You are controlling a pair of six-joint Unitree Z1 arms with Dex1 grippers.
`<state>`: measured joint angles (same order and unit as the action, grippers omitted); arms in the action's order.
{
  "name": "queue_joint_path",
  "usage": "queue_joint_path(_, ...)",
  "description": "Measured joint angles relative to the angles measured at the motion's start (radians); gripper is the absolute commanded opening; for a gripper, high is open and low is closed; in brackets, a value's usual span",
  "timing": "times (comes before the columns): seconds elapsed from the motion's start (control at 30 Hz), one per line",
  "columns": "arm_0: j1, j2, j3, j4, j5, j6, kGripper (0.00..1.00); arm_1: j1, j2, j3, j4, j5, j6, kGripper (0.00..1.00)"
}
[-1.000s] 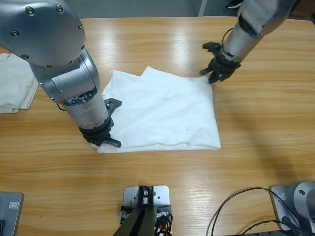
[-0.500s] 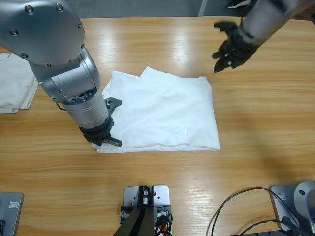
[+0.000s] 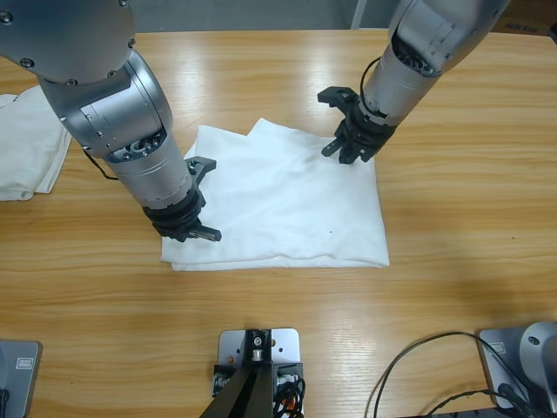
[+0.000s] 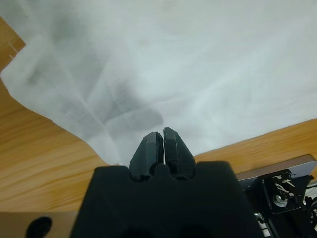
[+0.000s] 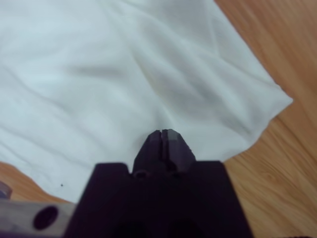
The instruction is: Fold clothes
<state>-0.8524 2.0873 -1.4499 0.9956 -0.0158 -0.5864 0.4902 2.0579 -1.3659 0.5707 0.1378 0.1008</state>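
Because the white shirt [image 3: 287,196] is lying folded in several soft layers at the middle of the counter [image 3: 452,218], it is looking light, limp and easy to crease, and I am judging that it will sag and slide rather than hold any shape when lifted. The left pincer [image 3: 193,228] is sitting at the shirt's near-left corner, and in the left wrist view its jaws are pressed together with no gap showing; whether any cloth is caught between them I cannot tell, since the tips are resting right at the fabric's edge [image 4: 116,161]. The right pincer [image 3: 348,144] is standing over the shirt's far-right corner, its jaws likewise drawn tight together in the right wrist view, their tips touching or just above the cloth; a pinch of fabric there is not visible either.

The best places to take hold are appearing to be those two corners, where the layers end and an edge is offering itself; gripping mid-panel would likely gather only the top layer. A second pile of white clothes [image 3: 26,152] is lying well to the left of the shirt, partly behind the left arm.

No boxes, baskets or other containers are showing on the counter.
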Motion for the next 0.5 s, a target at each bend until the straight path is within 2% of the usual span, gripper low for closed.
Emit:
queue_joint_path(0.27, 0.0, 0.001, 0.008, -0.01, -0.019, 0.0, 0.0, 0.018, 0.024, 0.014, 0.003, 0.0, 0.02, 0.0)
queue_joint_path(0.5, -0.002, 0.001, 0.058, -0.024, -0.021, -0.005, 0.0, -0.04, 0.09, -0.038, -0.037, 0.002, -0.011, 0.0)
